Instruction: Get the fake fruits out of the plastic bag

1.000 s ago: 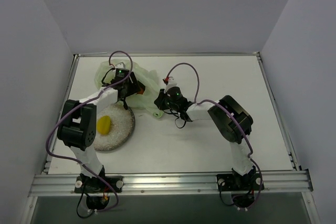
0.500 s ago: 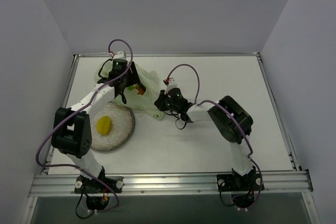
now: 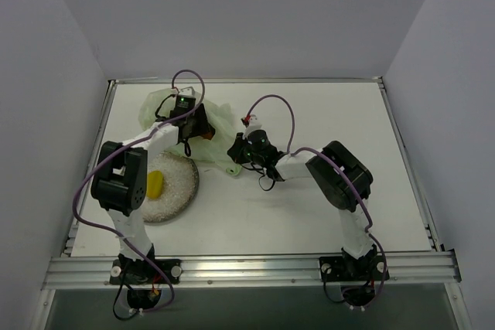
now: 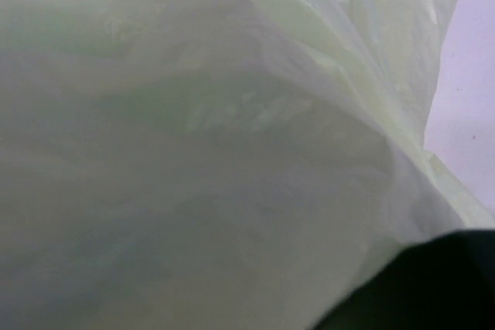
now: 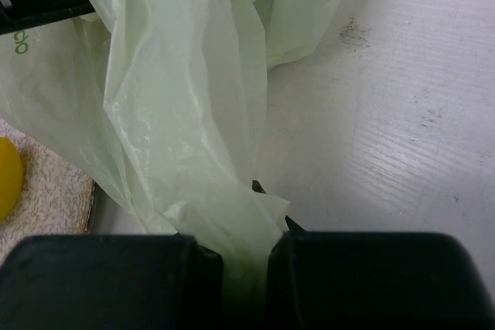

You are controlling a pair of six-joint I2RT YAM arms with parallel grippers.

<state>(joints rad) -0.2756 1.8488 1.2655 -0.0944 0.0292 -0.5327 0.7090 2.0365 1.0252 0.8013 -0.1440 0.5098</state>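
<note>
"What's the right gripper (image 5: 246, 262) doing?"

"Its fingers are pressed together on a fold of the pale green bag (image 5: 186, 113) — pinching it at the bag's near right end."

"And the left gripper (image 3: 192, 123)?"

"It's buried in the bag, far left on the table (image 3: 325, 113). Spread or closed, I can't tell — the film hides the fingers."

"Any fruit out?"

"One yellow fruit (image 3: 154, 185) on the speckled plate (image 3: 182, 185), just nearer than the bag."

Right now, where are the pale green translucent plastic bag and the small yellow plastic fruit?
pale green translucent plastic bag (image 5: 178, 113): right wrist view, middle fold.
small yellow plastic fruit (image 3: 156, 185): top view, its middle.
</note>
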